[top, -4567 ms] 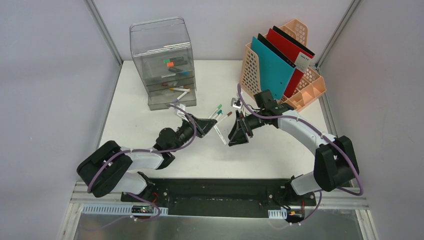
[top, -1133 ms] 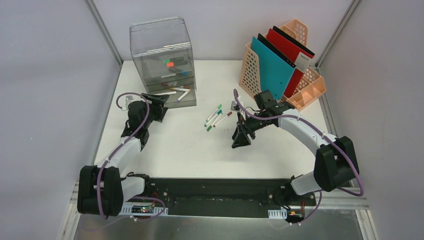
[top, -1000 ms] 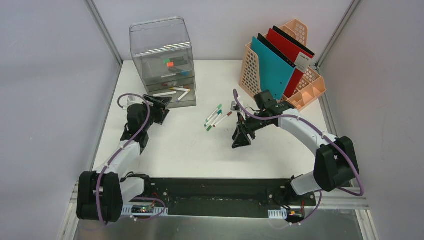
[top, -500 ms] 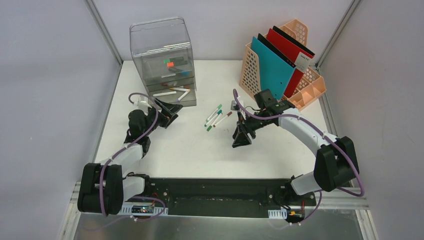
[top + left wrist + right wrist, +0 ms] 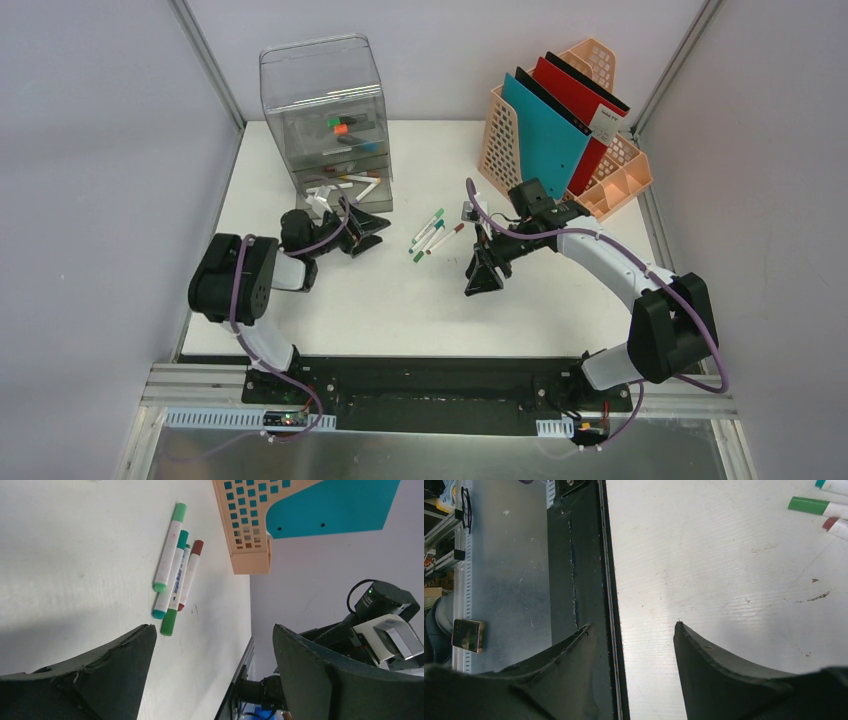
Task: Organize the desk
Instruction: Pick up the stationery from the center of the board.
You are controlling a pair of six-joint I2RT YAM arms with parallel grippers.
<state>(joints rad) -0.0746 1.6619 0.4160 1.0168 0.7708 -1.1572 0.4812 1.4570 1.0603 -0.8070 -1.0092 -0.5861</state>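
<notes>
While the overhead view takes in the whole desk (image 5: 380, 300), detail is poor. The left gripper (image 5: 372, 232) lies low in front of the clear drawer unit (image 5: 325, 110); its jaw gap is not legible from here. The drawers' contents show only as blurred coloured shapes through the plastic. The right gripper (image 5: 482, 280) points down at the desk centre, just near of the loose markers (image 5: 432, 232). The peach file rack (image 5: 510, 140) holds a teal folder (image 5: 540, 135) and a red folder (image 5: 575, 95). The white label (image 5: 606, 123) on the red folder is too small to read.

Left wrist view: the left gripper (image 5: 212, 630) is spread wide with nothing between its fingers (image 5: 90, 680). Beyond it, four markers (image 5: 172, 580) lie side by side on the desk (image 5: 75, 555). The barrel print is unreadable. The file rack (image 5: 245, 530) and teal folder (image 5: 330, 505) are cut off at the top.

Right wrist view: the right gripper (image 5: 634, 627) has its jaws moderately apart, empty, over the desk (image 5: 724, 605) at its black rail (image 5: 579, 555). Three marker ends (image 5: 814, 506) are clipped at the top right corner.
</notes>
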